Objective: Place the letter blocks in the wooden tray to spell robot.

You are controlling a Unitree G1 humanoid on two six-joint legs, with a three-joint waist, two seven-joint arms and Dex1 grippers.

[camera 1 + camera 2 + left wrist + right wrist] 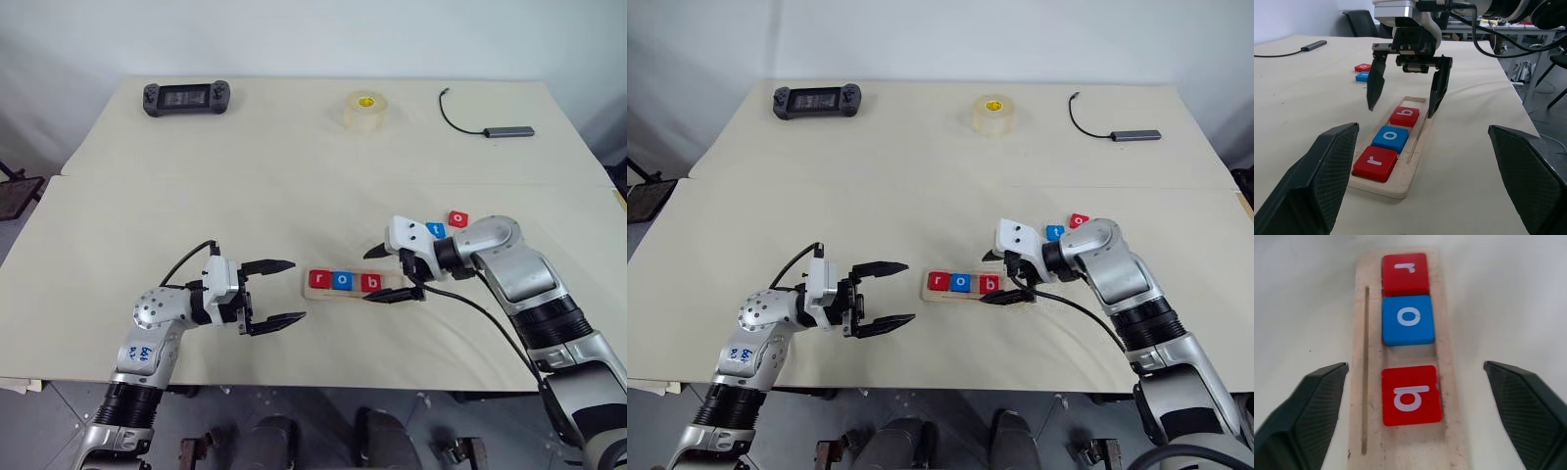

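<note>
Head stereo pair looks down over table; both wrist cameras close, facing long pale-wood tray (1400, 181) from opposite ends.

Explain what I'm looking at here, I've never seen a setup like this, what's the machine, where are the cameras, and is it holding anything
This is a humanoid robot with two arms, each ending in a two-fingered black claw. Two pictures come from cameras in its head, looking down over a cream-covered table. The other two come from cameras on its wrists, looking along each claw's fingers.

On the table lies a wooden tray holding three letter blocks: a red r, a blue o and a red b. Two more blocks, a blue t and a red o, wait beside the right arm. Farther back sit a game controller, a tape roll and a cabled adapter.

The right claw hangs open over the b; the left claw is open too. Neither holds anything.
</note>
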